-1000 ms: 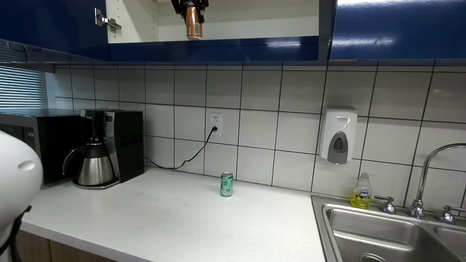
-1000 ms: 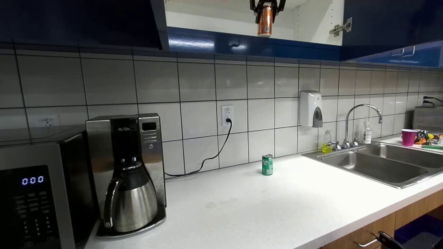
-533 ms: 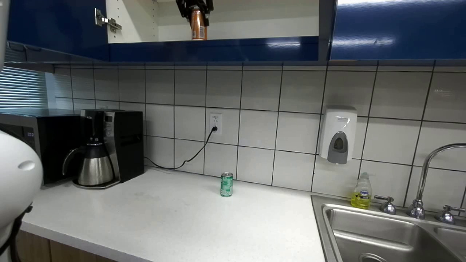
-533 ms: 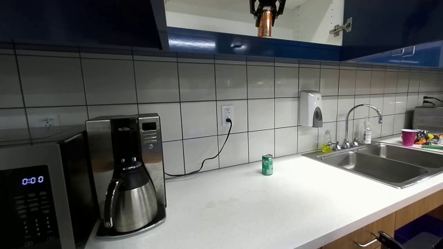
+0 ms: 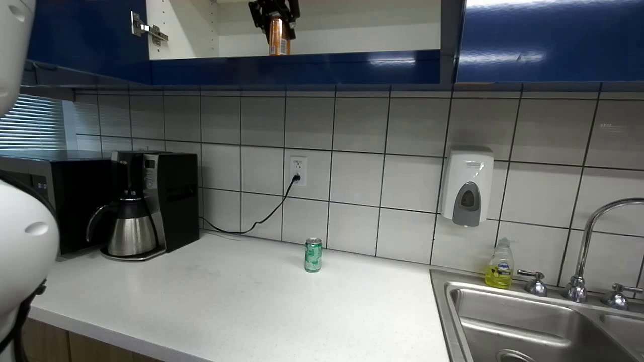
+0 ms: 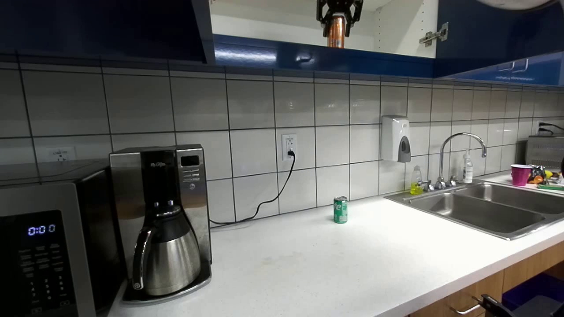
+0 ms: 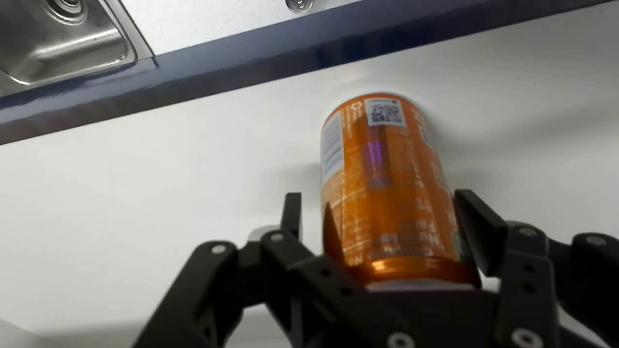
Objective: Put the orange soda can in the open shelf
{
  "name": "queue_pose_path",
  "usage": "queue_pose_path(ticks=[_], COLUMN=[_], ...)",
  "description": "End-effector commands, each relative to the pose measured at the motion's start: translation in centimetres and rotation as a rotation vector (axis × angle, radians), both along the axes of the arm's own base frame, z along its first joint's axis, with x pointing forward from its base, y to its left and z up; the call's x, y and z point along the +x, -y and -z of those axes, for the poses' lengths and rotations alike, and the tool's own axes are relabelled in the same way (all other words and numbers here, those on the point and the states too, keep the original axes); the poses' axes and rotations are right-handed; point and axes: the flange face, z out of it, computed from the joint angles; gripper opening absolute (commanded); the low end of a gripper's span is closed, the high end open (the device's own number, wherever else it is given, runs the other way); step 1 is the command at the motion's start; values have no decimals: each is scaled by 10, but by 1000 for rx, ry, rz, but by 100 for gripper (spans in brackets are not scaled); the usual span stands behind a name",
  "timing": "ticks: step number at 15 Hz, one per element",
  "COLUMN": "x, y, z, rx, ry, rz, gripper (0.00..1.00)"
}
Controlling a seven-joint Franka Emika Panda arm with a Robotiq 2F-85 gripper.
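Note:
The orange soda can [image 7: 387, 179] stands on the pale floor of the open shelf [image 7: 169, 193], seen close in the wrist view. My gripper [image 7: 378, 193] is around its upper part. The left finger stands clear of the can with a visible gap; the right finger is very close to it, and I cannot tell if it touches. In both exterior views the can [image 5: 279, 37] [image 6: 336, 35] is below the gripper [image 5: 280, 31] [image 6: 336, 31], inside the shelf [image 5: 352, 30] [image 6: 273, 22]. The can's bottom is hidden there behind the blue front edge.
The glossy blue shelf edge [image 5: 322, 68] runs along the front. An open blue door [image 5: 90, 40] is hinged at the shelf's side. A green can [image 5: 313, 255] stands on the counter below. A coffee maker [image 6: 161, 220] and sink [image 6: 480, 207] flank it.
The can and gripper have moved deeper into the shelf; the can's bottom, visible a second ago, is now behind the blue edge. The fingers have spread from the can.

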Motion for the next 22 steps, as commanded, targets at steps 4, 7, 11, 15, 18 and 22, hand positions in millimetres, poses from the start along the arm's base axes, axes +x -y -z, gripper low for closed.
queue_pose_path(ticks=[4, 7, 11, 15, 18, 22], x=[-3, -11, -30, -56, -82, -112], y=[0, -2, -5, -4, -7, -19], z=[-2, -5, -16, -19, -11, 8], rx=[20, 33, 40, 51, 53, 39], ry=[-12, -14, -3, -24, -53, -104], rz=[9, -16, -28, -30, -46, -102], gripper=[100, 100, 100, 100, 100, 100])
